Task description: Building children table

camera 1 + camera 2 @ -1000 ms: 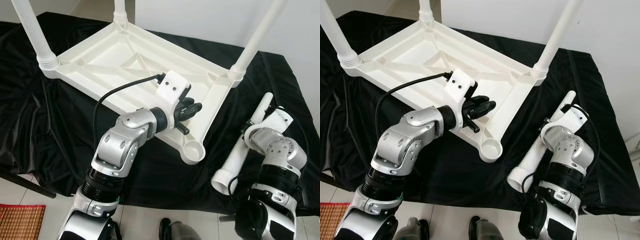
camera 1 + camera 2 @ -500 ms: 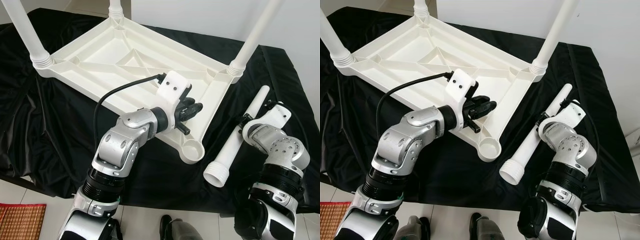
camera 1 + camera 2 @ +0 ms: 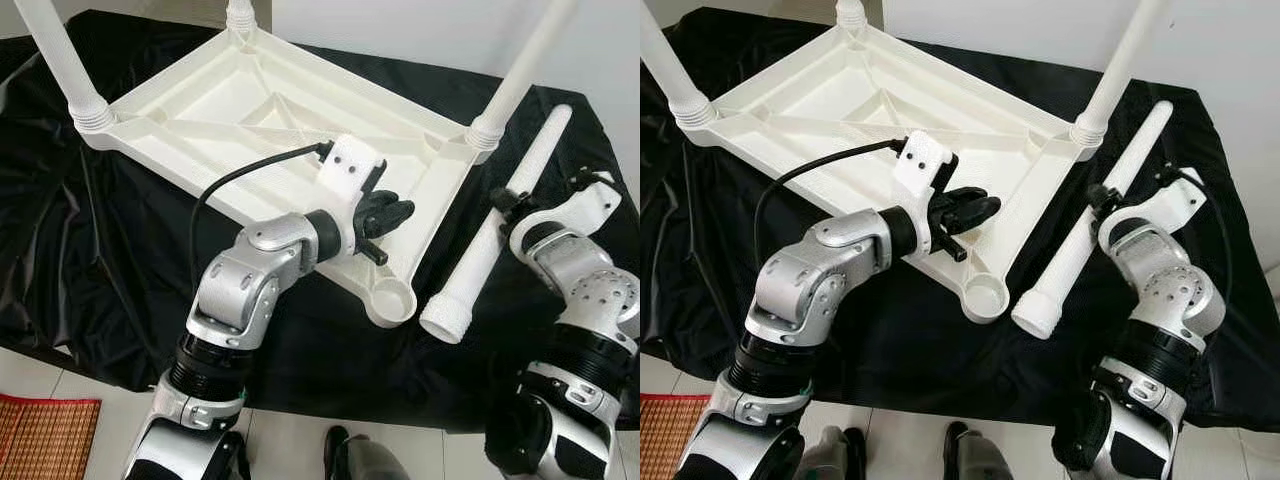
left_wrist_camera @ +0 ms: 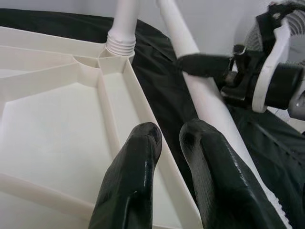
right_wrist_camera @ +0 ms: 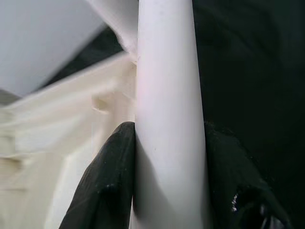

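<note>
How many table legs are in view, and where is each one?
4. Three stand screwed into the upturned tabletop: far-left corner leg, far-middle leg, right corner leg. The fourth leg is held by the right gripper, beside the empty near socket.

Two silver-grey metallic arms with rounded, faceted joint housings; black ribbed cylindrical collars between segments. Left arm [image 3: 245, 290] has a white flat plastic wrist bracket [image 3: 348, 172] with two small dark screw holes; a thin black cable [image 3: 235, 185] loops from bracket back to the forearm; glossy black rounded fingers [image 4: 136, 176] beyond it. Right arm [image 3: 1165, 290] carries a similar white bracket [image 3: 1180, 205] and black cable; round perforated cap on its elbow joint; smooth black fingers [image 5: 107, 191], slightly glossy.
</note>
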